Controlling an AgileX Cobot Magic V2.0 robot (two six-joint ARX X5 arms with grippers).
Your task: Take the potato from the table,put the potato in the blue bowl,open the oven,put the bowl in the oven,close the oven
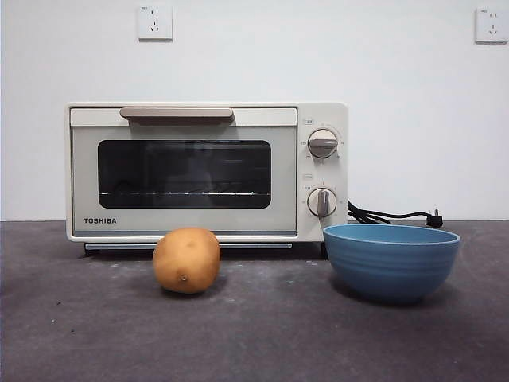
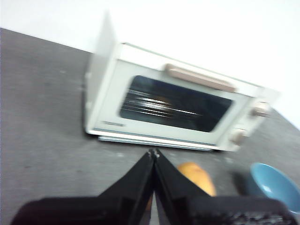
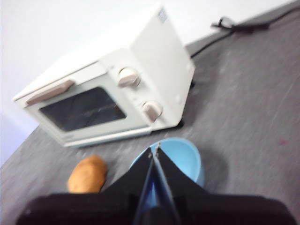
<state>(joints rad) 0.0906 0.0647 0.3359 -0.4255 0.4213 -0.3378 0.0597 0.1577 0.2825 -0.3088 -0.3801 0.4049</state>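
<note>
The golden-brown potato [image 1: 186, 260] lies on the dark grey table [image 1: 87, 334] in front of the oven [image 1: 207, 171], whose door is closed. To its right stands the blue bowl [image 1: 391, 259], with nothing showing inside. In the left wrist view my left gripper [image 2: 153, 153] hangs shut above the table, with the potato [image 2: 199, 177] just beyond its jaws and the oven [image 2: 178, 105] farther off. The right wrist view has my right gripper [image 3: 154, 150] shut and high over the blue bowl [image 3: 180, 158], with the potato [image 3: 87, 174] off to one side. Neither arm appears in the front view.
A black power cord and plug [image 1: 394, 215] lie on the table to the right of the oven, behind the bowl. Two wall sockets [image 1: 154, 22] sit high on the white wall. The oven's beige handle [image 1: 176, 114] runs along the door's top.
</note>
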